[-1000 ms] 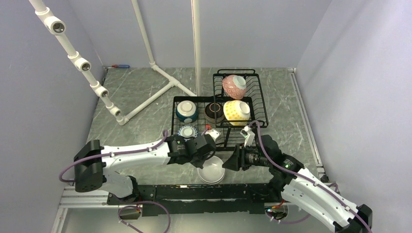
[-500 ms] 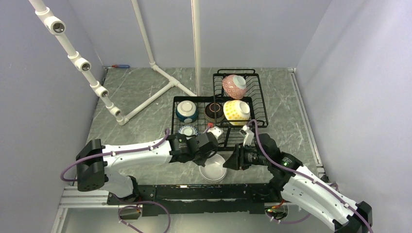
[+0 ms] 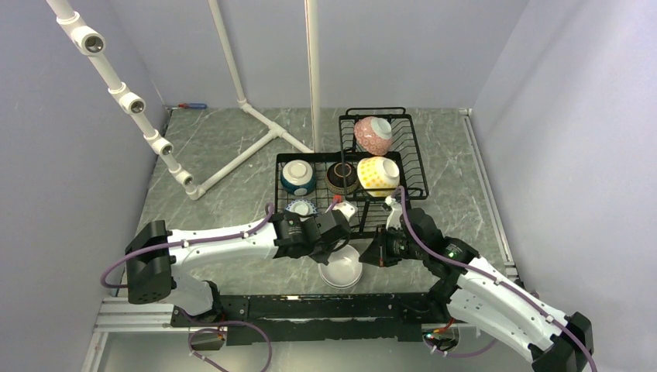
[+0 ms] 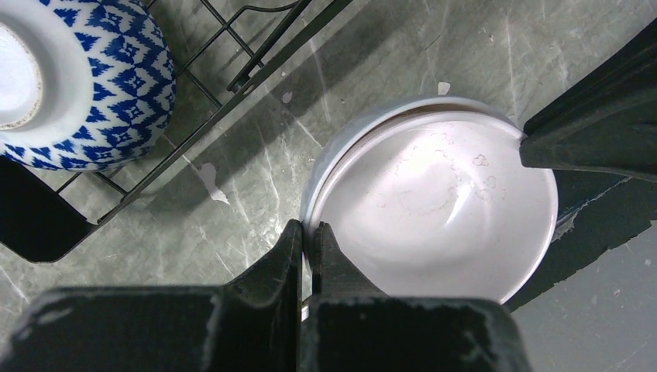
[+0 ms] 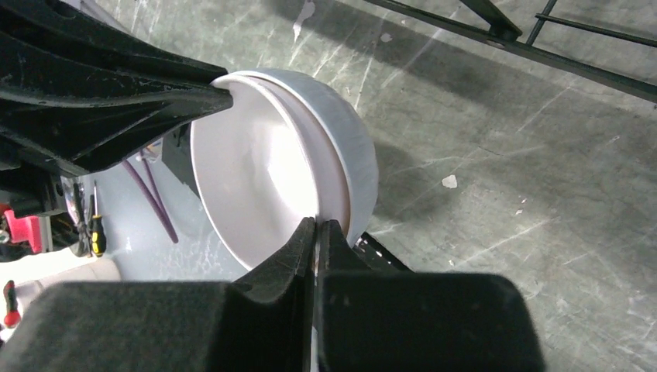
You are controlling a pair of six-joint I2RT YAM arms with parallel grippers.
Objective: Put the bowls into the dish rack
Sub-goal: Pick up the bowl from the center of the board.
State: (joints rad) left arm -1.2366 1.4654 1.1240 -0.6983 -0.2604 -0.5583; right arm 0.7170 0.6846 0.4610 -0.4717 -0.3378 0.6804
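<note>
Two plain white bowls (image 3: 341,271), one nested in the other, sit tilted over the table just in front of the black wire dish rack (image 3: 387,209). My left gripper (image 3: 335,249) is shut on their left rim (image 4: 310,232). My right gripper (image 3: 367,256) is shut on the opposite rim (image 5: 318,229). In the left wrist view the stack (image 4: 442,209) fills the centre. In the rack are a pink bowl (image 3: 373,136), a yellow-dotted bowl (image 3: 378,176), a teal-and-white bowl (image 3: 297,177), a dark bowl (image 3: 341,179) and a blue-patterned bowl (image 3: 300,208), which also shows in the left wrist view (image 4: 85,85).
A white pipe frame (image 3: 256,143) lies on the table at the back left, with an upright pipe (image 3: 313,70) just behind the rack. The rack's front wire (image 4: 232,77) is close to the left fingers. The table's near edge rail (image 3: 310,306) runs below the bowls.
Both grippers, holding the white bowls between them, have barely moved. The right gripper has closed.
</note>
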